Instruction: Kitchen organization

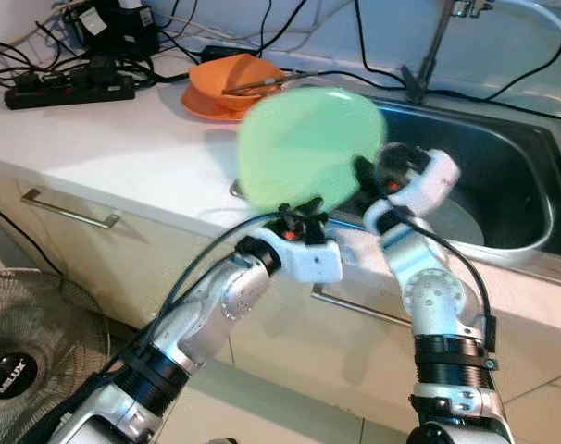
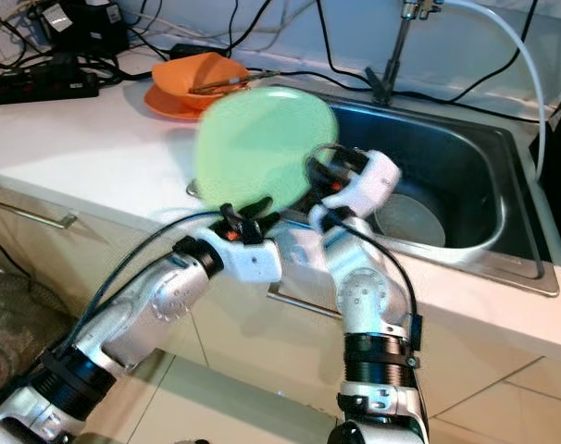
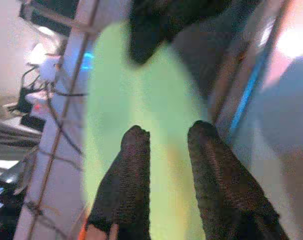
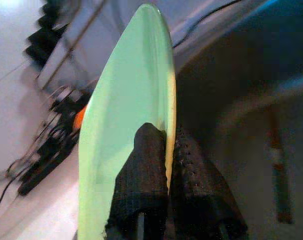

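A pale green plate (image 1: pixel 304 148) is held up on edge above the counter's front edge, just left of the steel sink (image 1: pixel 517 153). My right gripper (image 1: pixel 366 171) is shut on the plate's right rim; in the right wrist view its fingers (image 4: pixel 141 165) pinch the rim of the plate (image 4: pixel 126 110) from both sides. My left gripper (image 1: pixel 299 215) sits at the plate's lower edge. In the left wrist view its fingers (image 3: pixel 134 170) stand apart, open, with the green plate (image 3: pixel 141 100) showing between them.
An orange bowl on an orange plate (image 1: pixel 232 81) with utensils stands on the white counter behind. A power strip (image 1: pixel 72 88) and cables lie at the back left. A faucet (image 1: pixel 433 46) rises behind the sink. A fan (image 1: pixel 21 351) stands on the floor by the drawers (image 1: pixel 72 211).
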